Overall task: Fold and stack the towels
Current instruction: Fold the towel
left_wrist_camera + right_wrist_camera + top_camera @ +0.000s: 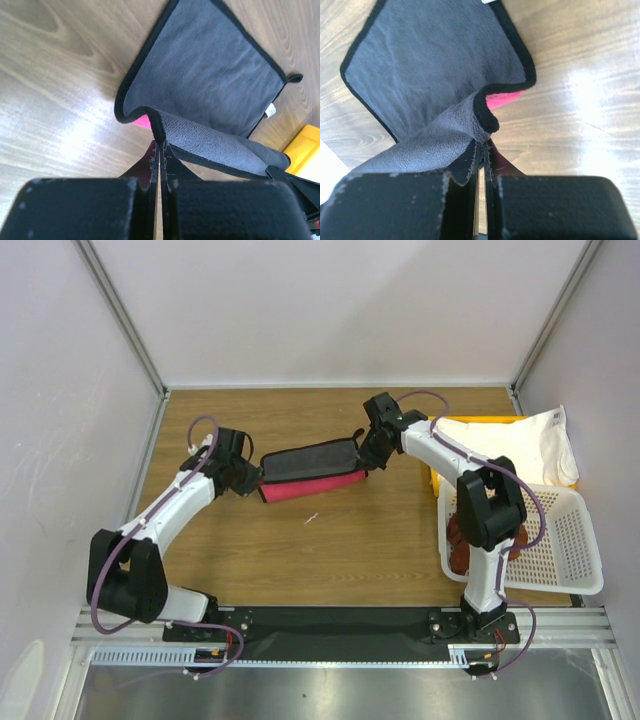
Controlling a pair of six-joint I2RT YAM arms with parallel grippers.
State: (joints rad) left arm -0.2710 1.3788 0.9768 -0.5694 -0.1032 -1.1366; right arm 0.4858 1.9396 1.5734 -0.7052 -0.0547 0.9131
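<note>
While left pincer (161, 146) and right pincer (482, 144) each clamp one grey towel (310, 459), its pink underside shows.

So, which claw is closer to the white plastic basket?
Right. The right claw grips the end of the grey towel nearer the basket, to its left; the left claw grips the opposite end, farther left.

A white perforated basket (570, 540) sits near a yellow tray (304, 146) on the wooden table (330, 550).
</note>
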